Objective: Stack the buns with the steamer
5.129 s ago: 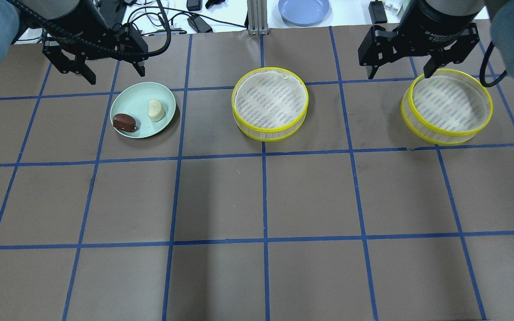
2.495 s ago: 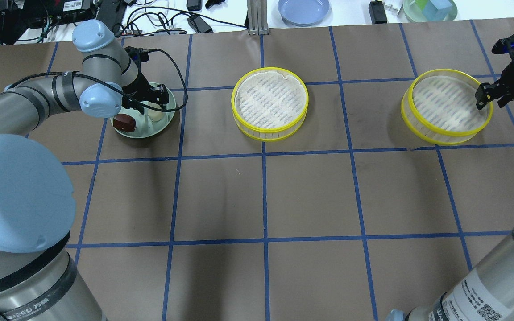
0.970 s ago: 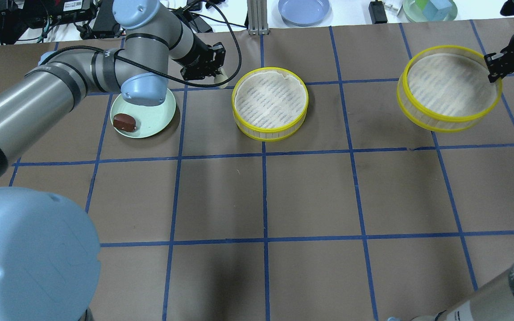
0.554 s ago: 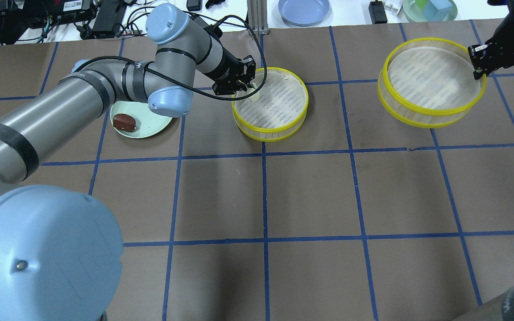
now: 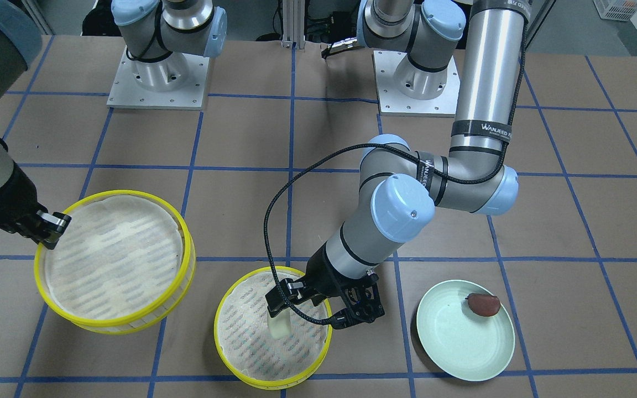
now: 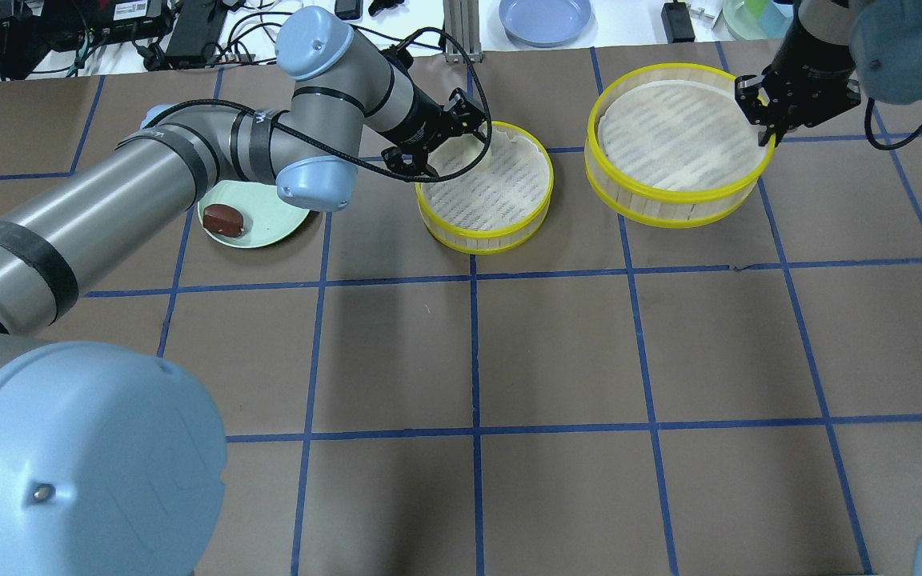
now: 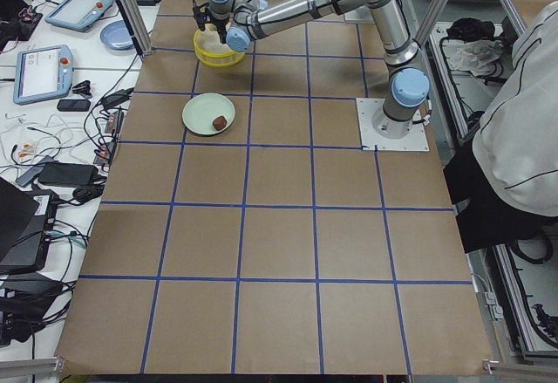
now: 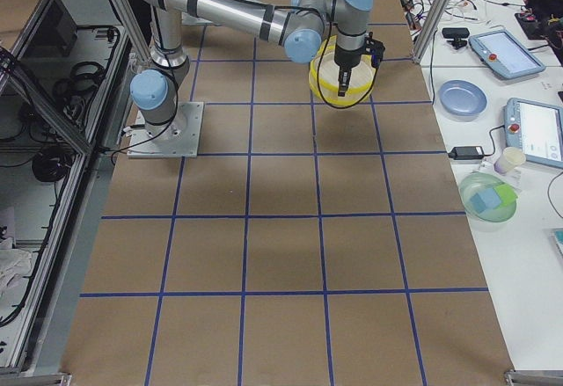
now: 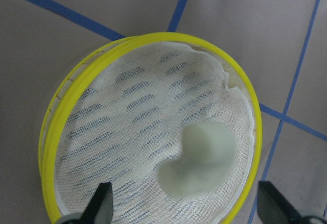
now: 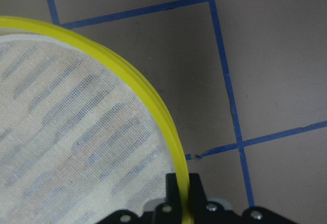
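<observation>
Cream-white bun [image 9: 202,157] is falling onto the mesh cloth of the middle steamer basket [image 9: 51,132], toward the right side of it as my left wrist camera sees it, and I am not touching it. My left gripper [image 5: 323,309] hangs just above it, its fingers [image 9: 102,203] spread wide, one to each side, holding nothing. The dark reddish-brown bun [image 6: 222,218] sits near the edge of the pale green plate [image 6: 273,228], which stands beside that basket on the brown table [image 6: 469,360]. My right gripper [image 6: 759,120] is pinched on the yellow rim of the second steamer basket [image 6: 669,212]. That basket hangs raised off the table, near the middle one but apart from it.
</observation>
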Motion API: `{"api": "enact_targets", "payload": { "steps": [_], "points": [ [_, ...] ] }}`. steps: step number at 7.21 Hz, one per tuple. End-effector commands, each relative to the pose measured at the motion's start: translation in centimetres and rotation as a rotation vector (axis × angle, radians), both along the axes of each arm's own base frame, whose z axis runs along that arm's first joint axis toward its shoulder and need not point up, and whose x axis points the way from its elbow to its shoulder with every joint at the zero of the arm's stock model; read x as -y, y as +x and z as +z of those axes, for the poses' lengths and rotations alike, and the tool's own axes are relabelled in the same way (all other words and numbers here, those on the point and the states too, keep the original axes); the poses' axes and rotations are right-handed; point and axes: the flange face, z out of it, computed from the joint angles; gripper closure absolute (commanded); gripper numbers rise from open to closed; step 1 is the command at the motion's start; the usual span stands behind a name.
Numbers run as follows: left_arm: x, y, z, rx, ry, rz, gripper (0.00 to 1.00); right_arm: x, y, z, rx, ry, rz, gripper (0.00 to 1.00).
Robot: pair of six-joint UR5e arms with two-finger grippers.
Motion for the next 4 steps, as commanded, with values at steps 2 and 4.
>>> {"api": "enact_targets", "payload": {
  "steps": [2,4],
  "points": [
    [1.1,2.8,1.9,0.084,-0.077,-0.048,0.0,-0.5,4.6,-0.1,0.009,-0.007,-0.019,1.0],
    [2.9,11.5,5.5,0.176,-0.097,-0.057,0.0,-0.5,8.2,-0.7,0.019,-0.018,-0.038,1.0]
  ]
}}
